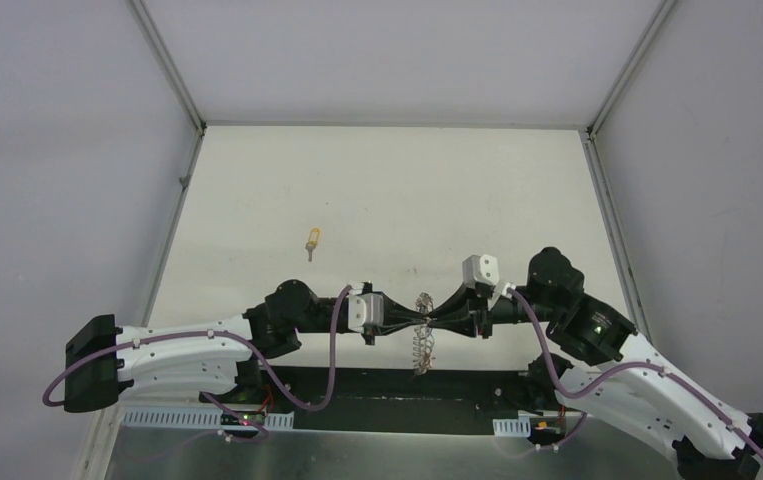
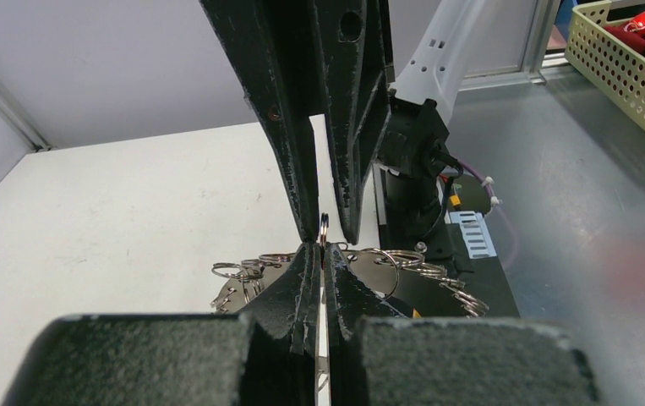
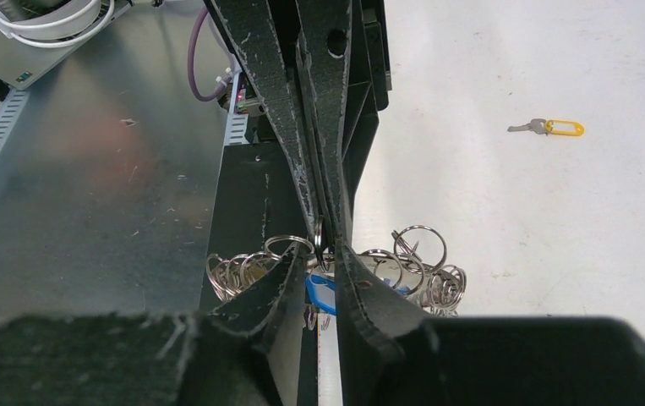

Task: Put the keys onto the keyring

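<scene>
Top external view showed the left arm (image 1: 177, 350) reaching in from the near-left corner of the counter (image 1: 387, 190). One yellow-headed key (image 1: 312, 240) lay alone on the bare surface, left of the middle. It was well apart from both arms and farther from the near edge than they were.

Toward the middle of the near edge, the left claw (image 1: 415, 321) pointed right. Its fingers were clenched tip to tip on a thin loop of the keyring (image 1: 423, 350). In the left wrist view that loop stood edge-on, poking up just past the pinched tips. The other coils spread low on both sides, over the counter's near edge and over the dark plate beside it. (I could not tell whether those coils rested there or hung free.)

A blue-headed key (image 3: 320, 296) sat among the coils, right under the meeting point, and showed only in the right wrist view.

Just to the right, the right claw (image 1: 439, 321) pointed left, nose to nose with its partner. Its fingers were parted by a narrow gap and straddled the same upright loop. Neither wrist view made clear whether its pads touched the wire. The right arm (image 1: 647, 385) ran back to the near-right corner.
</scene>
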You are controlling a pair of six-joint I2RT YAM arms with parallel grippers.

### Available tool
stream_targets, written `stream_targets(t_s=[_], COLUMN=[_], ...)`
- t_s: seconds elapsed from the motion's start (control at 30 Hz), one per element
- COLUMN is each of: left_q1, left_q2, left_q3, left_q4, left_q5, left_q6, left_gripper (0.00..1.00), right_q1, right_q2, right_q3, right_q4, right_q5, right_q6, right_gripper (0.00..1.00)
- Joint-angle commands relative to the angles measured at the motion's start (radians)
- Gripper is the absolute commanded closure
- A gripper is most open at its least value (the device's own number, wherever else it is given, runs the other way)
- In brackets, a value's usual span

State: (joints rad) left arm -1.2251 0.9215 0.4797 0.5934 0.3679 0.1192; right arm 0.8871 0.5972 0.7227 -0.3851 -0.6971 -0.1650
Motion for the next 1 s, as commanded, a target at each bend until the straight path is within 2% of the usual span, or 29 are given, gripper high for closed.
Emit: stream_targets(t_s=[0.0, 0.07, 0.3, 0.4, 0.47, 0.67, 0.83, 0.97], left_q1=[-0.009, -0.009, -0.009, -0.01, -0.01, -0.01, -0.009, -0.009], left_q2=[-0.018, -0.018, -0.032, -0.053, -0.067, -0.059, -0.009, 0.045], left_q3=[0.033, 0.033, 0.031, 0.052, 0.086, 0.194, 0.246, 0.285], left_q4=[0.085, 0.083, 0.046, -0.053, -0.165, -0.421, -0.51, -0.558], left_q5=[0.003, 0.003, -0.018, -0.031, -0.032, -0.04, -0.025, 0.007], left_q6=[0.0, 0.0, 0.002, 0.028, 0.056, 0.127, 0.153, 0.16], left_gripper=[1.0, 1.0, 1.0, 0.82, 0.77, 0.68, 0.61, 0.61], right_q1=[0.003, 0.001, 0.001, 0.001, 0.001, 0.002, 0.001, 0.001], right_q2=[0.001, -0.003, -0.003, 0.021, 0.05, 0.127, 0.198, 0.263], right_q3=[0.0, 0.001, 0.028, 0.07, 0.104, 0.198, 0.261, 0.303], right_q4=[0.051, 0.053, 0.005, -0.082, -0.154, -0.317, -0.408, -0.486], right_q5=[-0.028, -0.026, -0.017, 0.001, 0.005, 0.014, 0.02, 0.046], right_q6=[0.01, 0.009, -0.007, -0.034, -0.065, -0.133, -0.143, -0.149], right_gripper=[0.87, 1.0, 1.0, 1.0, 1.0, 1.0, 1.0, 1.0])
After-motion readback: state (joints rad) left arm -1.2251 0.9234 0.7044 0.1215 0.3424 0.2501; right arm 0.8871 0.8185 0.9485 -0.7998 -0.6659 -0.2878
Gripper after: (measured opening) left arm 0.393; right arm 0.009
